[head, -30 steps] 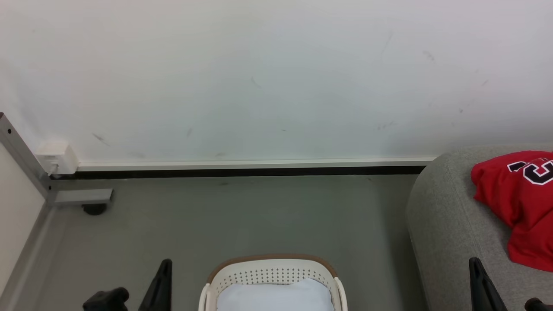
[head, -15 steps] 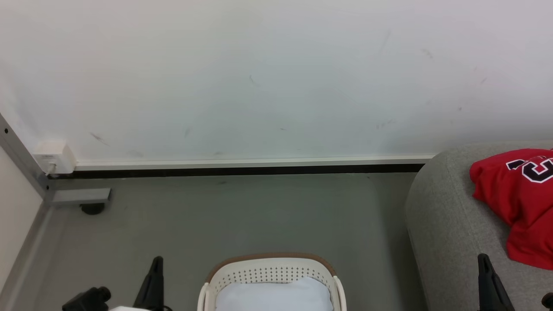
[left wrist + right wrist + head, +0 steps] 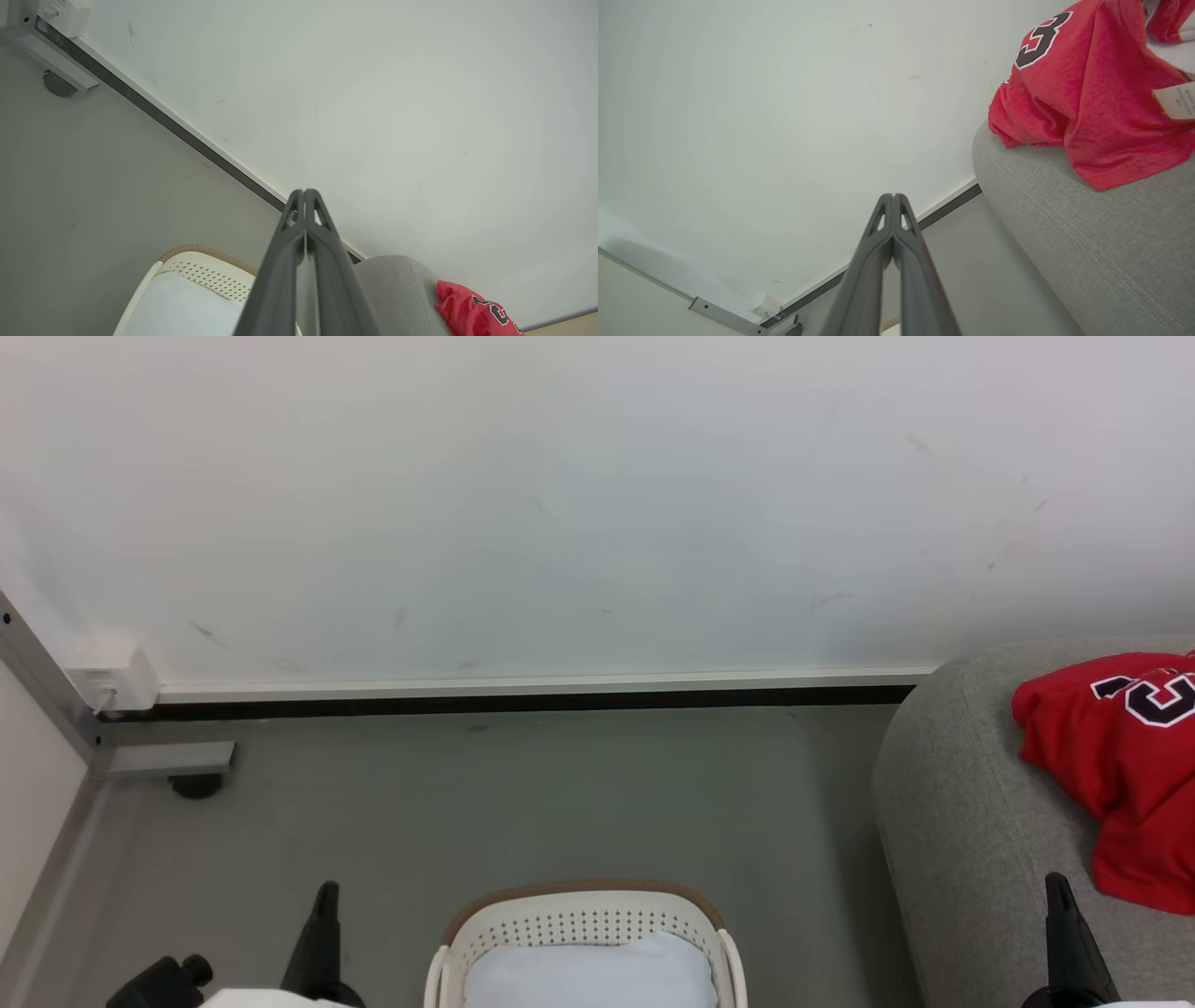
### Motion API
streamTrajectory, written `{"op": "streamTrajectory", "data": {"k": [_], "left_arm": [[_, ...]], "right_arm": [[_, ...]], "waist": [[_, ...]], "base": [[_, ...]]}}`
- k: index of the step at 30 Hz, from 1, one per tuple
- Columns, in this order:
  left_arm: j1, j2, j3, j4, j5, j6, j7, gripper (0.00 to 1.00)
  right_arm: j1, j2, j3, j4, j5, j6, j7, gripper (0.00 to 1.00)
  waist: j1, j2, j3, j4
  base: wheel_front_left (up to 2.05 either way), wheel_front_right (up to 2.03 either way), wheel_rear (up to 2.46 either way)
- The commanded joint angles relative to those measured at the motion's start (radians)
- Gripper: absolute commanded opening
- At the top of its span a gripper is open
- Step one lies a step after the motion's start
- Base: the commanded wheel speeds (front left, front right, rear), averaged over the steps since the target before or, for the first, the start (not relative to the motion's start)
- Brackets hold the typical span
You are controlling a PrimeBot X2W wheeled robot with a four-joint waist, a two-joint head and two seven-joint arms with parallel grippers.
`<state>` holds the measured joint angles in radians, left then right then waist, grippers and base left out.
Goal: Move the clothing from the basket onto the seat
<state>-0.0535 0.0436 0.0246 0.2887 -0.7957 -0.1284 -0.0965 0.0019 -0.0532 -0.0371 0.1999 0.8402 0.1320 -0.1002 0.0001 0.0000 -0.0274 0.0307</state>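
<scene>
Red jersey (image 3: 1111, 756) lay on the grey fabric seat (image 3: 962, 840), both jaws shut, empty. Looked done; recheck the cream perforated basket (image 3: 579, 926).

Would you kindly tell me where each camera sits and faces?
Head view: on the head, facing forward-down at basket and seat; left claw and right claw tips below.
Left wrist view: on that wrist, along its shut claw toward the wall.
Right wrist view: likewise, its shut claw toward wall and seat.
Shared: all show clothing on the seat.
</scene>
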Motion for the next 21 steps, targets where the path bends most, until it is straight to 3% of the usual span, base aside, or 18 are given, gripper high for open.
{"op": "streamTrajectory", "data": {"k": [1,21], "left_arm": [[-0.024,0.005,0.006,-0.015,-0.034,-0.001,0.005,0.0],[-0.037,0.007,0.033,-0.025,-0.275,-0.002,0.069,0.0]], "right_arm": [[-0.025,-0.005,-0.006,-0.006,0.027,-0.001,0.004,0.0],[-0.054,-0.005,-0.026,0.009,0.258,-0.001,0.068,0.0]], "waist": [[-0.0001,0.0,0.0,0.0],[-0.0001,0.0,0.007,-0.007]], "base": [[0.0,0.0,0.0],[0.0,0.0,0.0]]}}
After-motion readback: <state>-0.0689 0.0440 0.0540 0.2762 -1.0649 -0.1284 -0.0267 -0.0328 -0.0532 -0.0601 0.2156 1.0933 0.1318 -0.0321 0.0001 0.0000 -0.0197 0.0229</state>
